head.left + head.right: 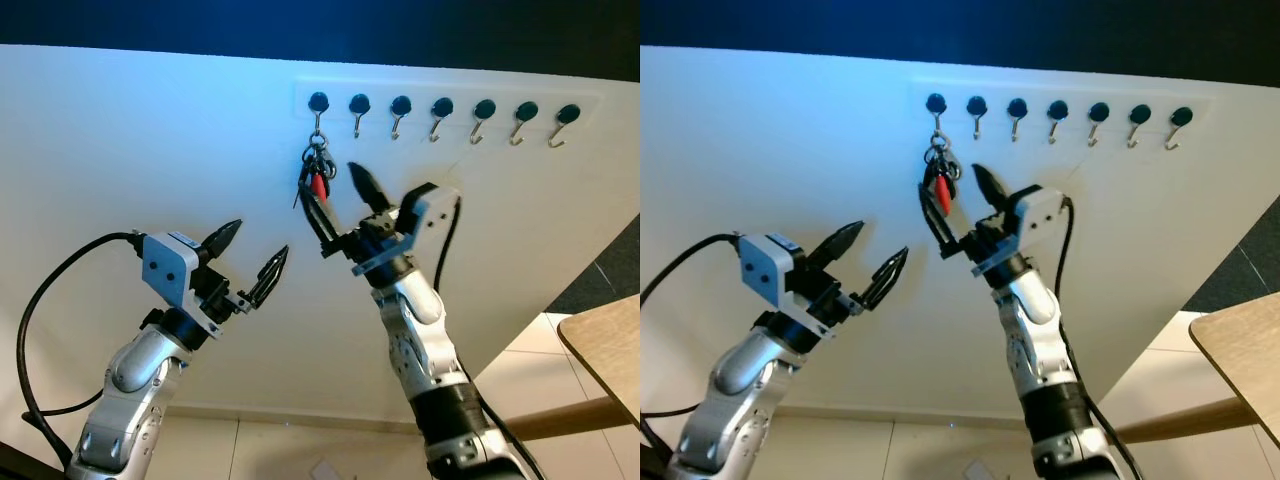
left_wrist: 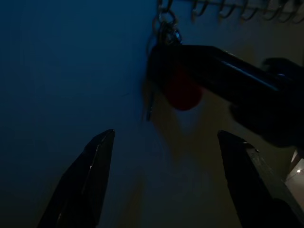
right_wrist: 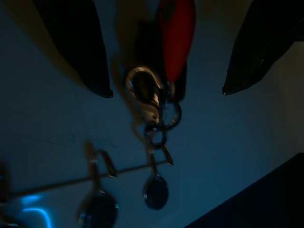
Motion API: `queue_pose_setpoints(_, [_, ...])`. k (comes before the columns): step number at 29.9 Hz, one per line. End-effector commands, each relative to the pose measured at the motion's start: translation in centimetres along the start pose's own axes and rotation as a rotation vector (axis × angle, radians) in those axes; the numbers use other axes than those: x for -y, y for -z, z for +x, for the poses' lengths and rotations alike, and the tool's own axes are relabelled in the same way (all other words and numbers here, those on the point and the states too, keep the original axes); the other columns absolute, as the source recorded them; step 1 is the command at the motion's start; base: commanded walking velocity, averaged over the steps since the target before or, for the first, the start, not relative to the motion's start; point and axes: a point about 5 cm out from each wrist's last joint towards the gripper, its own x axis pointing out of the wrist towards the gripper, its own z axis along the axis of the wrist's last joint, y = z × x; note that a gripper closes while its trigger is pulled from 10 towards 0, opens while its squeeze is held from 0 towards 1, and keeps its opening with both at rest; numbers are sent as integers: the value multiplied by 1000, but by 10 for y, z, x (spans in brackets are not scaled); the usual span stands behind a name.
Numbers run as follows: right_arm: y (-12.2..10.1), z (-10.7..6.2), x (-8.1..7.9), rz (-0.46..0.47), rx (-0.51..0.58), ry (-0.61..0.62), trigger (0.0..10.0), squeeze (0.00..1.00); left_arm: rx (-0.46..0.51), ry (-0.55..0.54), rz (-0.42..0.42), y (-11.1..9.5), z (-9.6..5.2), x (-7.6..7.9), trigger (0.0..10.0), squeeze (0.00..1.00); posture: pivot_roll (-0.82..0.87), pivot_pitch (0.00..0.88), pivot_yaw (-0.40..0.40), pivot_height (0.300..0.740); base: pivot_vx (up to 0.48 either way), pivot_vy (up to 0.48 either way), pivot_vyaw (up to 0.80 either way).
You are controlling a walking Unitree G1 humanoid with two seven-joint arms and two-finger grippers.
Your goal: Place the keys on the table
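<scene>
White wall (image 1: pixel 150 150) fills the scene before me, with a row of seven dark-capped hooks (image 1: pixel 442 107) running across its upper part. The keys (image 1: pixel 317 178) hang from the leftmost hook (image 1: pixel 318 103), a bunch on a silver clasp with a red tag among dark pieces, resting against the wall.

My right gripper (image 1: pixel 340 205) is raised to the bunch with its two black fingers spread wide. One finger (image 1: pixel 314 215) lies right at the hanging keys, overlapping their lower end as seen from my head, while the other stands clear to the right of them. From the right wrist camera the keys (image 3: pixel 159 76) sit between the two fingertips (image 3: pixel 95 71), the silver clasp and rings leading to the hook beyond; whether either finger actually touches the bunch I cannot tell.

My left gripper (image 1: pixel 252 258) is held up lower and to the left, well apart from the keys, its fingers also spread wide and holding nothing. Its wrist camera looks up past both fingertips (image 2: pixel 95 161) at the red tag (image 2: pixel 183 92) and my right gripper's dark finger beside it.

At the far right edge, a wooden table (image 1: pixel 605 345) corner shows above a pale tiled floor (image 1: pixel 300 450).
</scene>
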Motion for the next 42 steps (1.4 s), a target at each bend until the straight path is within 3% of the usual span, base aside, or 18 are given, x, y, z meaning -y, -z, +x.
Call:
queue_pose_setpoints(1, [2, 1, -3, 12, -19, -20, 10000, 0, -17, 10, 4, -1, -3, -1, 10000, 0, 66, 108, -63, 740, 0, 0, 0])
queue_pose_setpoints(14, [2, 9, -8, 60, -14, -55, 10000, 0, -25, 8, 5, -5, -2, 0, 10000, 0, 54, 113, -64, 740, 0, 0, 0])
queue_pose_setpoints(26, [-7, 11, -11, 36, 34, -63, 10000, 0, -23, 7, 16, -7, 2, 0, 10000, 0, 48, 114, -57, 740, 0, 0, 0])
queue_pose_setpoints(27, [-8, 11, -10, 34, 40, -58, 8275, 0, -22, 4, 18, -8, 2, -1, 10000, 0, 49, 115, -55, 740, 0, 0, 0])
queue_pose_setpoints(29, [-8, 11, -10, 31, 44, -56, 8275, 0, -21, 4, 17, -8, 2, -1, 10000, 0, 49, 115, -55, 740, 0, 0, 0])
queue_pose_setpoints(30, [-9, 11, -10, 26, 49, -52, 3725, 0, -21, 5, 17, -8, 2, -1, 10000, 0, 48, 115, -55, 740, 0, 0, 0])
queue_pose_setpoints(31, [-9, 11, -10, 26, 49, -52, 3725, 0, -21, 5, 17, -8, 2, -1, 10000, 0, 48, 115, -55, 740, 0, 0, 0])
queue_pose_setpoints(32, [-10, 11, -9, 22, 55, -47, 157, 0, -21, 5, 16, -8, 2, -1, 10000, 0, 47, 115, -54, 740, 0, 0, 0])
queue_pose_setpoints(42, [-16, 12, -7, 16, 80, -36, 0, 0, -24, 1, 12, -8, 2, -2, 10000, 0, 49, 113, -52, 740, 0, 0, 0])
